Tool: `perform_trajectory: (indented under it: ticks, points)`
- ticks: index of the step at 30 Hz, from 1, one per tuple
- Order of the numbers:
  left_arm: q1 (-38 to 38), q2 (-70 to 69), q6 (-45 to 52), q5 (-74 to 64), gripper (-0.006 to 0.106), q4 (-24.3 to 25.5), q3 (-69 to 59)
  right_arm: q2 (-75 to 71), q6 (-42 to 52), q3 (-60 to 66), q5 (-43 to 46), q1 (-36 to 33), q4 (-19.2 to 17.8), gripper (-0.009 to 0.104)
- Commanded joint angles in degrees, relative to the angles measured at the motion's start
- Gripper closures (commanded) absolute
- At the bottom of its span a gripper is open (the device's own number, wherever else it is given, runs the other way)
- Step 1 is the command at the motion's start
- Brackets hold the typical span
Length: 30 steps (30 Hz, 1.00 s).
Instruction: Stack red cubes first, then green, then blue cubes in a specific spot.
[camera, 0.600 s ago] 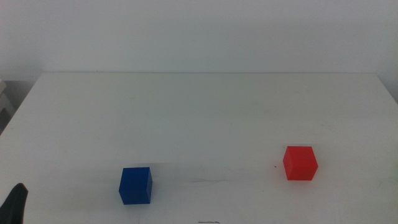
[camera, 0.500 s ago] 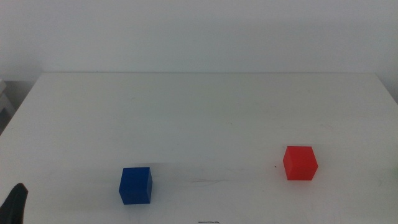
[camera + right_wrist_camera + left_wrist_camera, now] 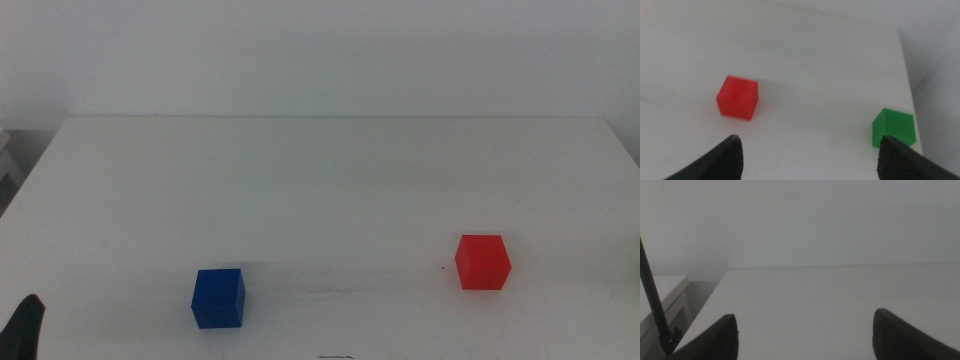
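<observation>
Middle view: small matte red cube (image 3: pixel 483 262) and dark-blue cube (image 3: pixel 218 298) well apart on white counter (image 3: pixel 320 180); both end effectors, left (image 3: pixel 802 332) and right (image 3: pixel 810 155), spread wide, holding nothing.

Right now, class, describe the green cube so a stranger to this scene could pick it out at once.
Start at the white table in the right wrist view and find its side edge. The green cube sits alone just inside that edge, apart from the red cube further in. It is the only green thing.
</observation>
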<state>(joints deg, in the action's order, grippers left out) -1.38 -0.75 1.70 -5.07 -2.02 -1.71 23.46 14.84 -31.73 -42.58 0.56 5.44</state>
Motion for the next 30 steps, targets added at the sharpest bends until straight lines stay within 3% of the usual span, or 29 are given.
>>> perform_trajectory:
  ticks: [1,5,9,15,19,30]
  points:
    - [-0.1,-1.1,-0.1,5.1,0.011,-0.6,0.2,5.8,3.2,-6.5,-1.5,-0.3,0.2,0.001]
    - [-0.1,-1.1,-0.1,5.1,0.011,-0.6,0.2,15.0,3.1,-14.8,-11.7,-4.4,3.3,0.001]
    - [-0.1,-1.1,-0.1,5.1,0.011,-0.6,0.2,23.4,1.9,-22.7,-17.3,-9.9,3.0,0.001]
    - [-0.1,-1.1,-0.1,5.1,0.011,-0.6,0.2,37.4,-22.7,-32.8,-18.4,-11.8,-1.0,0.001]
    - [-0.1,-1.1,-0.1,5.1,0.011,-0.6,0.2,44.8,-31.7,-36.9,-18.4,-12.7,-3.6,0.001]
    - [-0.1,-1.1,-0.1,5.1,0.011,-0.6,0.2,60.6,-33.0,-44.8,-19.7,-16.7,-6.4,0.001]
